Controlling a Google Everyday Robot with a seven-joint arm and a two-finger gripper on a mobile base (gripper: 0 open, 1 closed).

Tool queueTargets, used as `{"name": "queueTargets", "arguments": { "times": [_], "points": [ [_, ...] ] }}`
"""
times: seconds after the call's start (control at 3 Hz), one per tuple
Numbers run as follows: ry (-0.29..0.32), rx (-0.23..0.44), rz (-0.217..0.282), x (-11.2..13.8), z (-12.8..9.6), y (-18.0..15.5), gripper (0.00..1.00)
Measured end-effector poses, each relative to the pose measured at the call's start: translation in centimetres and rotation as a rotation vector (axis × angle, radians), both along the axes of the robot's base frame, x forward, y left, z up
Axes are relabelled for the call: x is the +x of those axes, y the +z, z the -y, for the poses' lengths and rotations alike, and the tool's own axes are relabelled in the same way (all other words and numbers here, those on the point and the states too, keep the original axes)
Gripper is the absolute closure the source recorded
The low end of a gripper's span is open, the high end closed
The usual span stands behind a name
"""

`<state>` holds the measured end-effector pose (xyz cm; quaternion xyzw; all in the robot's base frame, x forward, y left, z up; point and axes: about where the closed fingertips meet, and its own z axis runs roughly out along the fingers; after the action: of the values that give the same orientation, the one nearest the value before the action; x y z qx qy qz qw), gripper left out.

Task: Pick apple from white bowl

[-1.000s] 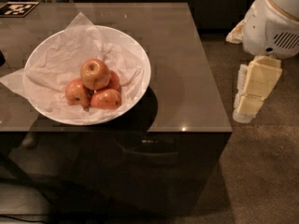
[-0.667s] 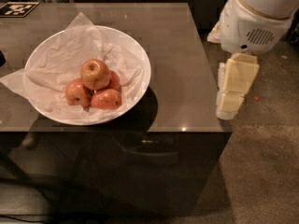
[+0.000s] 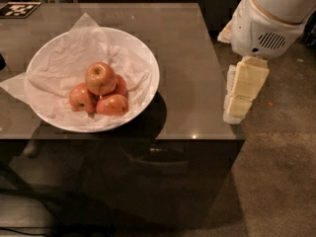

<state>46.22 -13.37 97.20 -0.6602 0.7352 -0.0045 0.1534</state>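
The apple (image 3: 100, 78), golden yellow-orange with a dark stem dimple, sits on top of three redder apples (image 3: 112, 104) in the white bowl (image 3: 147, 63). The bowl is lined with crumpled white tissue and stands on the left half of the dark table (image 3: 187, 48). My gripper (image 3: 234, 113), cream-coloured, hangs below the white arm housing (image 3: 266, 23). It points down at the table's right edge, far to the right of the bowl and the apple. It holds nothing that I can see.
The glossy table ends at its right edge by the gripper and at a front edge just below the bowl. Brown floor (image 3: 281, 172) lies to the right. A black-and-white marker tag (image 3: 19, 9) lies at the table's back left corner.
The arm and gripper have moved left, from over the floor to the table's right edge. The bowl and apples have not moved.
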Motion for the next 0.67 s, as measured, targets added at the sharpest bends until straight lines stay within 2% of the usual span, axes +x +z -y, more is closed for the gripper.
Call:
{"name": "queueTargets", "arguments": {
  "times": [0.33, 0.67],
  "points": [
    [0.062, 0.086, 0.022, 2.7, -3.2, 0.4, 0.0],
    [0.139, 0.131, 0.012, 5.3, -6.4, 1.2, 0.0]
  ]
}}
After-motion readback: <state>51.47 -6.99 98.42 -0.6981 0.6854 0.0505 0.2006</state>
